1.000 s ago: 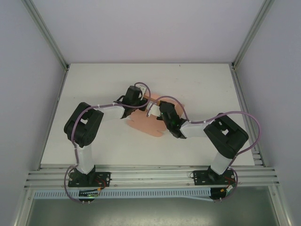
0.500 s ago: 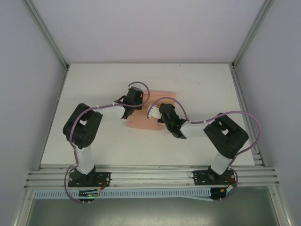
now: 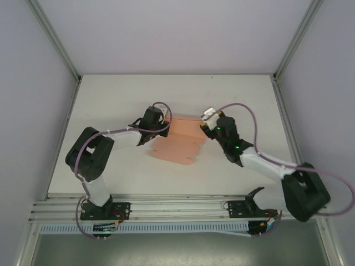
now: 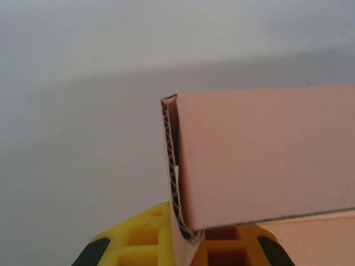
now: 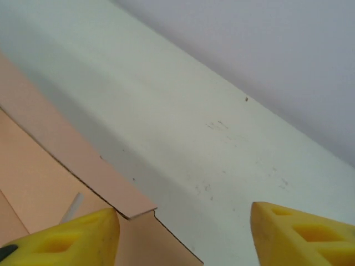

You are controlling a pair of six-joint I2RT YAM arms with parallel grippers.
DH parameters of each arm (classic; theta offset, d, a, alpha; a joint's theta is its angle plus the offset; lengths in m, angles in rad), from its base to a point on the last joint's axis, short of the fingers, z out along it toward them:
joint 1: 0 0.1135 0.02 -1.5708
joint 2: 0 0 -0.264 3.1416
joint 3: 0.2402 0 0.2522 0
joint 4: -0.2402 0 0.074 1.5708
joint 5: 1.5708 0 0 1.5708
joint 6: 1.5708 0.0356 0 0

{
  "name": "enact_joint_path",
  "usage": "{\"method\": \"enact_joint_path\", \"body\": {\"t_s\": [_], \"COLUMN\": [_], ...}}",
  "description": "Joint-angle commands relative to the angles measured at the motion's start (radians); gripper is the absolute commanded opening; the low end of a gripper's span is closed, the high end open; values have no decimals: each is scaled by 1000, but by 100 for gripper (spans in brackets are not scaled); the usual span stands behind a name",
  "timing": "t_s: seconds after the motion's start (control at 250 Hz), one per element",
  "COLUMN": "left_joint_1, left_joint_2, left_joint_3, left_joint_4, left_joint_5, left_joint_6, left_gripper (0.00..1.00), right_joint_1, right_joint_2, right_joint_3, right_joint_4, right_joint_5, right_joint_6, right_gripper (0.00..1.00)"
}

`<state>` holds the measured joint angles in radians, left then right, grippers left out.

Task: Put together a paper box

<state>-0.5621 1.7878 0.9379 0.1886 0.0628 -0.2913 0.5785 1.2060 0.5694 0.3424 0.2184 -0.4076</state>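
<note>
The paper box point(image 3: 178, 145) is a salmon-pink card sheet lying mid-table, with one panel folded up along its far side. My left gripper point(image 3: 165, 127) is shut on the sheet's far-left corner. In the left wrist view its yellow fingers point(image 4: 145, 237) pinch the corrugated edge of the paper box point(image 4: 266, 155), where the raised panel meets the base. My right gripper point(image 3: 206, 125) hovers by the sheet's far-right corner, open and holding nothing. In the right wrist view, the right gripper point(image 5: 183, 239) has its yellow fingertips point(image 5: 66, 238) wide apart, with the paper box point(image 5: 50, 166) edge at the left fingertip.
The white table point(image 3: 111, 100) is bounded by grey walls and aluminium posts at the back corners. A metal rail point(image 3: 177, 208) runs along the near edge, where both arm bases are bolted.
My right gripper opened, let go of the card and drew back to the right as its arm swung outward. The left gripper stayed shut on the sheet, which now lies more spread out.
</note>
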Motion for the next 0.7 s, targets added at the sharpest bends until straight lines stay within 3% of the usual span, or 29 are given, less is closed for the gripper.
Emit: {"method": "enact_joint_path", "body": {"t_s": [0.0,0.228,0.476,0.695], "left_joint_1": [10,29,51,68], "left_joint_2": [-43,-73,-122,-136], "left_joint_3": [-24,-38,-69,-77], "left_joint_4": [-40,1,47,56], "left_joint_5": [168,264,358,393], "left_joint_6": [-16,-58,-69,-70], "left_gripper": [0,0,0,0], "right_joint_1": [-51,-126,-161,-192], "right_joint_2": [-102,-217,-259,-233], "right_joint_3": [-65,-89,-106,-74], "right_joint_4": [-100,-188,-191,-200], "right_joint_5": [-261,-514,-514,-645], "right_joint_6": [205,296,376,409], "right_gripper": [67,67,67,66]}}
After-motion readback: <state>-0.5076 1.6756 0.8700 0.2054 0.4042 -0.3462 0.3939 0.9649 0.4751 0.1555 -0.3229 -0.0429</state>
